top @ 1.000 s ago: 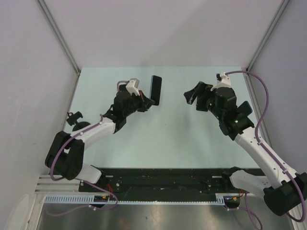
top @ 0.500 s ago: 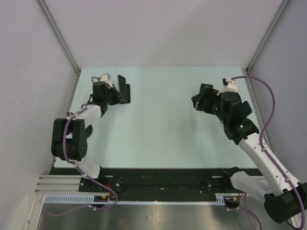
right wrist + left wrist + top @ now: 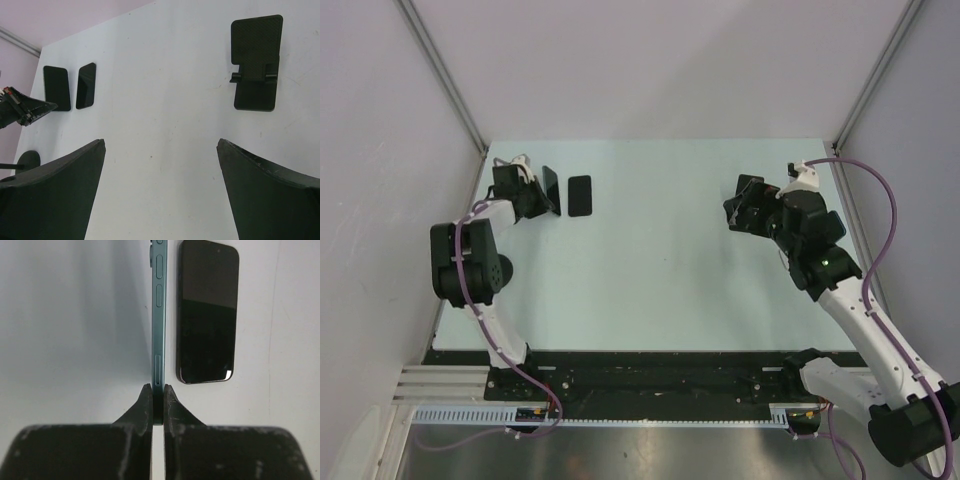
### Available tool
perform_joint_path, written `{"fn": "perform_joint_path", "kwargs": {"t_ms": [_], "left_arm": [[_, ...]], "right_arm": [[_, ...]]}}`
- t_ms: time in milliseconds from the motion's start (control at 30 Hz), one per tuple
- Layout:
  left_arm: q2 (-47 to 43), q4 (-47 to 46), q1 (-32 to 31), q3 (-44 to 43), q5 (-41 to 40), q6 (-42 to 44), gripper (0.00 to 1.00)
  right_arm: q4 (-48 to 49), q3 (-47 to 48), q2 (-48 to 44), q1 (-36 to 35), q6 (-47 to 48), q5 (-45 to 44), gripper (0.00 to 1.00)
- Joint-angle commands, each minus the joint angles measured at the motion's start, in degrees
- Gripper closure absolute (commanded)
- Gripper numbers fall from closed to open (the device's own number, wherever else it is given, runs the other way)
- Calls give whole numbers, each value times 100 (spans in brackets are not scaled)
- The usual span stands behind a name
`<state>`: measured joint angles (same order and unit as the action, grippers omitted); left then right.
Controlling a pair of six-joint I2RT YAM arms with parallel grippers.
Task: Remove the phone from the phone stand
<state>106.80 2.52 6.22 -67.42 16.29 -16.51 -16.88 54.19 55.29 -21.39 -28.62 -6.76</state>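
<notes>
- A second, dark phone [image 3: 207, 315] lies flat, screen up, on the pale table [image 3: 670, 270] at my far left.
- Plain grey walls [image 3: 650, 70] stand around me.
- A small round black disc [image 3: 27, 159] sits by the table's left edge.

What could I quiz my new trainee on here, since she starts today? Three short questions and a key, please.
1. True or false: a phone rests on the stand.
2. Pick one. The left gripper is: A, open above the table; B, shut on a phone held on its edge; C, shut on the stand.
3. Fill the gap: the other phone lies ___ on the table, screen up, beside the gripped one.

Key: 1 false; 2 B; 3 flat.
</notes>
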Motion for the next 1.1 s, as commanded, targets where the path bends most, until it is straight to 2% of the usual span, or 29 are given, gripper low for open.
{"fn": "perform_joint_path", "kwargs": {"t_ms": [0, 333, 500, 533, 567, 633, 733, 1067], "left_arm": [[261, 195, 81, -588, 347, 385, 100], [605, 617, 90, -896, 936, 518, 100], [657, 723, 116, -887, 867, 491, 100], [649, 749, 116, -905, 727, 491, 97], [666, 767, 134, -913, 674, 491, 89], [684, 811, 152, -948, 490, 456, 82], [745, 864, 195, -1027, 357, 403, 75], [1044, 1092, 231, -1406, 32, 395, 68]], "right_arm": [[124, -40, 43, 82, 94, 61, 0], [185, -41, 158, 187, 85, 254, 0], [159, -41, 167, 205, 76, 299, 0], [133, -41, 158, 214, 85, 299, 0], [133, -41, 149, 214, 85, 299, 0], [107, -41, 149, 214, 94, 290, 0], [71, -41, 123, 223, 94, 263, 0], [54, -93, 44, 231, 58, 263, 0]]}}
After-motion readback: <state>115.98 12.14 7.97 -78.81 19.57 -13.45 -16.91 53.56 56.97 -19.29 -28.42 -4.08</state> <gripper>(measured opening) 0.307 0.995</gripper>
